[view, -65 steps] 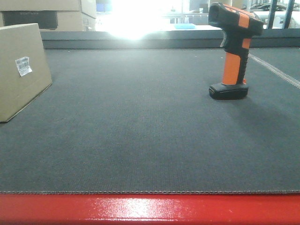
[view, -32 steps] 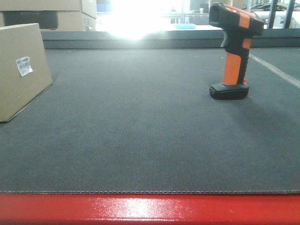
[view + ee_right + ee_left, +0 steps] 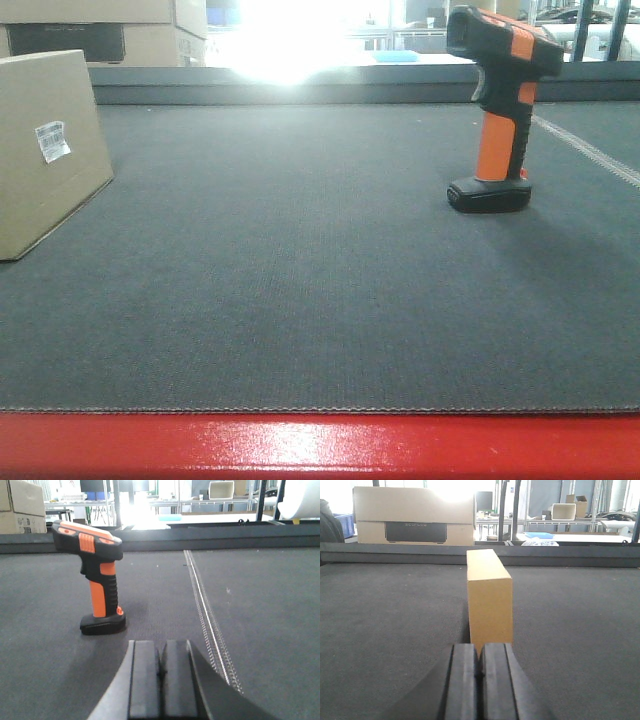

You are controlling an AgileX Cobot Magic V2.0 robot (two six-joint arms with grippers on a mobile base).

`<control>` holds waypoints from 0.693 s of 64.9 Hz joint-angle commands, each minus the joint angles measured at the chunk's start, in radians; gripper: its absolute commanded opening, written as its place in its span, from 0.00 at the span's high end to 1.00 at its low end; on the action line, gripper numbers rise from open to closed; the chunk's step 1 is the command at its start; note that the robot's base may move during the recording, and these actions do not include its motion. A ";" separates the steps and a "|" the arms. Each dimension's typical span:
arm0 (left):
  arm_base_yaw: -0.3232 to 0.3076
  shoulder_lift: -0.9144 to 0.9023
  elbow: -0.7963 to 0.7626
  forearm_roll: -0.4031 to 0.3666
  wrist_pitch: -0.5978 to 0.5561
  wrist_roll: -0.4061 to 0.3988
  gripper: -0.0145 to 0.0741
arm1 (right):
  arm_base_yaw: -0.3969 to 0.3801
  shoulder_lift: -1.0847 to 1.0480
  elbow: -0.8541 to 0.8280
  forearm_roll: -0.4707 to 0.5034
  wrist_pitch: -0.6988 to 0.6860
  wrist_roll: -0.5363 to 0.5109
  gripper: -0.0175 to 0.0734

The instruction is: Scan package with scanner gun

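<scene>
The package (image 3: 45, 150), a plain tan cardboard box with a small white barcode label, stands at the left edge of the dark mat. In the left wrist view the package (image 3: 489, 597) shows end-on, straight ahead of my left gripper (image 3: 480, 652), which is shut and empty a short way before it. The scanner gun (image 3: 500, 105), black and orange, stands upright on its flat black foot at the right. From the right wrist the scanner gun (image 3: 97, 575) stands ahead and to the left of my right gripper (image 3: 160, 650), also shut with nothing in it.
A raised dark ledge (image 3: 300, 85) borders the mat's far side, with cardboard boxes bearing dark panels (image 3: 415, 516) behind it. A stitched seam (image 3: 205, 610) runs along the mat on the right. A red edge (image 3: 320, 445) marks the near side.
</scene>
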 commanded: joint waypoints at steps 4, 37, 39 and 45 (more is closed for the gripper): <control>0.002 -0.005 -0.003 0.000 -0.017 -0.001 0.96 | -0.006 -0.004 0.000 -0.010 -0.035 0.002 0.98; 0.002 -0.005 -0.003 0.000 -0.017 -0.001 0.96 | -0.006 -0.004 0.000 -0.010 -0.035 0.002 0.98; 0.002 -0.005 -0.003 0.000 -0.017 -0.001 0.96 | -0.006 -0.004 0.000 -0.010 -0.035 0.002 0.98; 0.002 -0.005 -0.003 0.000 -0.017 -0.001 0.96 | -0.006 -0.004 0.000 -0.010 -0.035 0.002 0.98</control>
